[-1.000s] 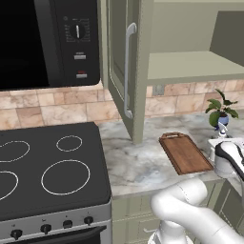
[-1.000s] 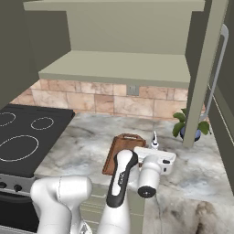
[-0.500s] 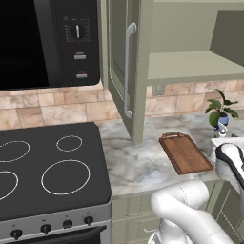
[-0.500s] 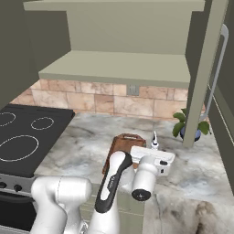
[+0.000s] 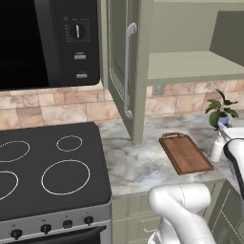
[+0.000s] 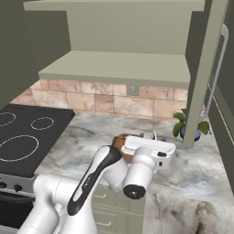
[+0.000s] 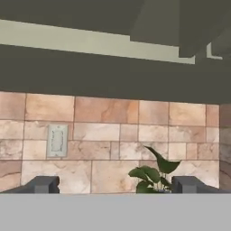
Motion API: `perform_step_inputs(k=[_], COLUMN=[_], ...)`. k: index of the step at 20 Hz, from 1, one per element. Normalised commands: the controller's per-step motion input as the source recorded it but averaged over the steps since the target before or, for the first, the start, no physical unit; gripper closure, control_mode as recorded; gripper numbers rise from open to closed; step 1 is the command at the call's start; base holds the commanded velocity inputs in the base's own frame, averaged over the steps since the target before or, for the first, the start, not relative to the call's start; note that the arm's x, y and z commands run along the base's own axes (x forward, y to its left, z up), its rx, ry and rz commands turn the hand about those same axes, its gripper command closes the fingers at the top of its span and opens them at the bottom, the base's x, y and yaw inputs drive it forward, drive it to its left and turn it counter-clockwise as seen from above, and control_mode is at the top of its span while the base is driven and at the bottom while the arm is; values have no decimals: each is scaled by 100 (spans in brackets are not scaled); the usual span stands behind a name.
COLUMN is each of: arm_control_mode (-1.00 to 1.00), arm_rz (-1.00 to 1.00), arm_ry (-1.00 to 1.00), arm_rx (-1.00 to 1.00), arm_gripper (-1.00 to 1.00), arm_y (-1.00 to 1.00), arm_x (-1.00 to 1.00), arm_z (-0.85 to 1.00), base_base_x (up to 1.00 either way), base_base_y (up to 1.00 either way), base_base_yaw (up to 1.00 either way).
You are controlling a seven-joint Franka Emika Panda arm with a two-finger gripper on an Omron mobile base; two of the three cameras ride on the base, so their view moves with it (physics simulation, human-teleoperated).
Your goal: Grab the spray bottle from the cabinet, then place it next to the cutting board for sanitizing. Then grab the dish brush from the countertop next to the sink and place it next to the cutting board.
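Compared with a second ago, the white robot arm has drawn its hand back and higher from the brown rectangular wooden cutting board [image 5: 186, 153], and the two-finger gripper [image 7: 115, 185] has spread a little wider; its dark fingertips [image 7: 44, 184] stand far apart in the hand view with nothing between them, facing the tan stone-tile backsplash [image 7: 113, 135], a pale wall outlet [image 7: 57, 140] and a small leafy green plant in a blue pot [image 5: 220, 110]. The small slim white spray bottle [image 5: 217, 146] stands upright on the grey-and-white veined marble countertop [image 5: 138, 162], just beside the right long edge of the board, between the board and the robot's white hand; only its white body and a bit of its top show past the arm, and in the right base view only its nozzle tip [image 6: 154, 135] peeks above the hand. The sage-green wall cabinet [image 5: 190, 66] hangs open, its panelled door [image 5: 125, 71] swung out with a silver bar handle. No writing is readable on the bottle.
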Motion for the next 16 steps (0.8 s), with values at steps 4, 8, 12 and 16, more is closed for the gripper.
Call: perform_step_inputs(k=[4, 8, 12, 16], arm_control_mode=[-100, -100, -100, -100], arm_rz=[0, 2, 6, 1], arm_ry=[16, 23, 25, 3], arm_rx=[0, 0, 0, 0], arm_gripper=[-100, -100, -100, -100], arm_y=[26, 38, 53, 46], arm_x=[-69, -69, -78, -71], arm_z=[100, 100, 100, 88], base_base_x=[0, 0, 0, 0], base_base_y=[0, 0, 0, 0], base_base_yaw=[0, 0, 0, 0])
